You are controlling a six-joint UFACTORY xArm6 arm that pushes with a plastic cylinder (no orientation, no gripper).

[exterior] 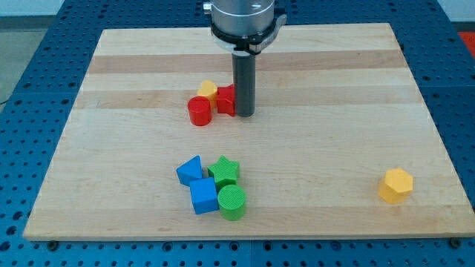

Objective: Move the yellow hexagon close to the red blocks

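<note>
The yellow hexagon point(395, 185) lies on the counter point(319, 89) near the view's bottom right corner, well apart from my tip point(245, 115) and from every other block; from my tip it is far toward the view's right and toward the view's bottom. It stands alone, with only bare wood around it. My arm has no fingers, only a straight dark rod, so nothing can be apart, together or clamped here; the rod comes down from the grey round mount at the view's top centre and my tip rests on the counter in the upper middle part of the board. Just beside my tip, on the view's left, is a red block point(226, 100) whose shape I cannot tell well, because the rod hides part of it; it seems to touch the rod. A little more to the view's left and slightly lower is a red cylinder point(199, 111), which is touching or almost touching the first red block. Behind these two, toward the view's top, a small yellow block point(208, 90) shows between them; its shape is not clear. Toward the view's bottom from my tip, and a little to the left, there is a tight group of four blocks: a blue triangle-like block point(190, 170), a green star point(224, 171), a blue cube point(203, 196) and a green cylinder point(231, 202). This group is well apart from the red blocks and from the yellow hexagon.
</note>
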